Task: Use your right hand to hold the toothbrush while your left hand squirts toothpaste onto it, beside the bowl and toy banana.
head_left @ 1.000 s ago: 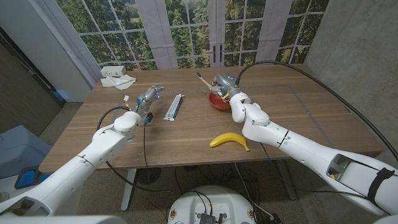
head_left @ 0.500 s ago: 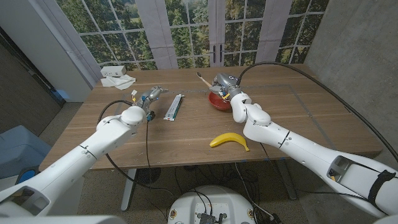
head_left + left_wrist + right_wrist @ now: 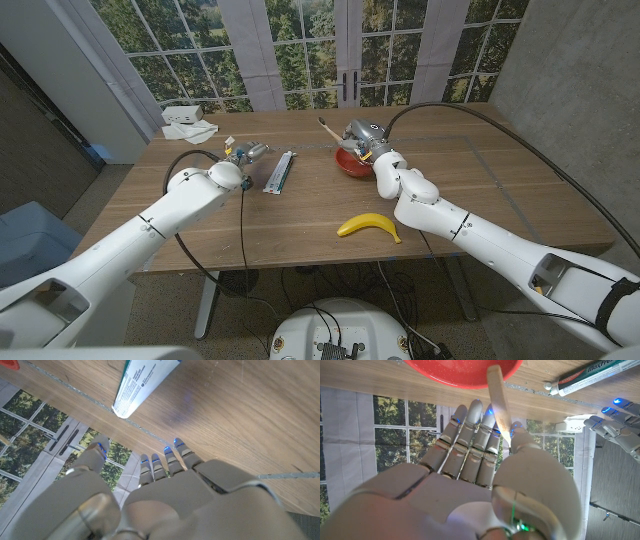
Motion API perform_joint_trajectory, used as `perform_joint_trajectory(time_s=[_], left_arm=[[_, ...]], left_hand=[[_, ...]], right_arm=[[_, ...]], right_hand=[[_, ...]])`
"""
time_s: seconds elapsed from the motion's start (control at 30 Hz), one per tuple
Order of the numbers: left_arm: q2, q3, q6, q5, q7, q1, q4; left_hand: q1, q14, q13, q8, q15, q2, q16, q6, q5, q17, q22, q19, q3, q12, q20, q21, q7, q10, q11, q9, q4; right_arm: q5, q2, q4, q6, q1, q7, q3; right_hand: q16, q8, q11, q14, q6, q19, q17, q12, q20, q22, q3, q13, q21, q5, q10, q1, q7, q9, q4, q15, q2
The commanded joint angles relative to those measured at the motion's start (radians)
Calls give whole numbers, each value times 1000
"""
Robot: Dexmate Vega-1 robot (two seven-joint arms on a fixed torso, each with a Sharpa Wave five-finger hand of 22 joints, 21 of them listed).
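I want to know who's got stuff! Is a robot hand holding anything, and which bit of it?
The right hand pinches the toothbrush by its handle. The left hand holds nothing.

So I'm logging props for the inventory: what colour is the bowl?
Red. The round red bowl shows best in the right wrist view.

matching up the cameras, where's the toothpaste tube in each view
Head view: the toothpaste tube lies on the table's middle-left, just right of the left hand.
Left wrist view: the tube's capped end lies on the wood beyond the fingertips.
Right wrist view: the tube's capped end lies beside the red bowl.
Shared landmark: the tube itself, lying untouched on the wood.
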State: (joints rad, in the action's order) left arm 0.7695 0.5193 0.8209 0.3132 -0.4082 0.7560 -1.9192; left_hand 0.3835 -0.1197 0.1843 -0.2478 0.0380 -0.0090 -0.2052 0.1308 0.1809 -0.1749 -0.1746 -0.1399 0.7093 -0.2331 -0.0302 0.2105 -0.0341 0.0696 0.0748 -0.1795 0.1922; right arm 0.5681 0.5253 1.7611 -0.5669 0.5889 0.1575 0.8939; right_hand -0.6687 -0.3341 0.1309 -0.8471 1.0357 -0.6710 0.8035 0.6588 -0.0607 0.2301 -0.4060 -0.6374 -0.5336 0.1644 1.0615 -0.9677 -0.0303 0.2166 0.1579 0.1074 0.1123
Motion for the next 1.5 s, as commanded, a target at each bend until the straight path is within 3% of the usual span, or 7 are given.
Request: perform_joint_trajectory(time_s=[0.03, 0.37, 1.03, 1.33, 1.5], left_arm=[[-22, 78, 218, -21, 27, -106, -31], [-51, 139, 309, -30, 51, -181, -5], [-111, 360, 518, -75, 138, -409, 103], [-119, 470, 521, -116, 158, -477, 141], [-147, 514, 537, -132, 168, -509, 179]], left_hand=[[21, -20, 4, -6, 2, 0, -6, 12, 3, -4, -5, -14, 1, -8, -2, 4, 4, 12, -1, -3, -1], [47, -61, 5, -7, 13, -6, -14, 32, 3, -6, -6, -34, -4, -9, 0, 9, 16, 30, -10, -3, -3], [67, -69, 6, 1, 9, -8, -10, 31, 2, -8, -8, -42, -12, -4, 1, 8, 28, 36, -15, -4, -6], [75, -79, 6, 0, 13, -8, -10, 47, 1, -8, -8, -55, -18, -5, 2, 12, 32, 47, -17, -4, -8], [80, -91, 6, 1, 16, -6, -12, 56, 0, -9, -8, -67, -22, -7, 3, 14, 24, 61, -9, -4, -10]], right_arm=[[-16, 20, 19, 28, 23, 12, -23], [-15, 38, 58, 53, 48, 19, -36], [-40, 49, 62, 105, 69, 21, -69], [-48, 53, 68, 116, 78, 23, -81], [-59, 60, 72, 131, 83, 21, -89]], right_hand=[[4, -4, 23, -8, 4, 4, 6, 6, -40, 1, -1, -2, -9, 7, 20, -58, 2, 2, -6, 107, 44], [11, -3, 24, -9, 4, 9, 13, 4, -41, 1, -2, 0, -17, 7, 22, -59, 1, 3, -6, 107, 44], [21, -1, 24, -13, 7, 14, 26, 5, -43, -1, -4, -5, -32, 7, 19, -59, 2, 4, -6, 108, 43], [25, 1, 26, -15, 6, 16, 32, 5, -44, -2, -4, -6, -39, 7, 21, -59, 2, 4, -5, 108, 42], [30, 1, 26, -15, 7, 19, 35, 5, -45, -3, -5, -7, -44, 7, 20, -58, 2, 5, -6, 107, 42]])
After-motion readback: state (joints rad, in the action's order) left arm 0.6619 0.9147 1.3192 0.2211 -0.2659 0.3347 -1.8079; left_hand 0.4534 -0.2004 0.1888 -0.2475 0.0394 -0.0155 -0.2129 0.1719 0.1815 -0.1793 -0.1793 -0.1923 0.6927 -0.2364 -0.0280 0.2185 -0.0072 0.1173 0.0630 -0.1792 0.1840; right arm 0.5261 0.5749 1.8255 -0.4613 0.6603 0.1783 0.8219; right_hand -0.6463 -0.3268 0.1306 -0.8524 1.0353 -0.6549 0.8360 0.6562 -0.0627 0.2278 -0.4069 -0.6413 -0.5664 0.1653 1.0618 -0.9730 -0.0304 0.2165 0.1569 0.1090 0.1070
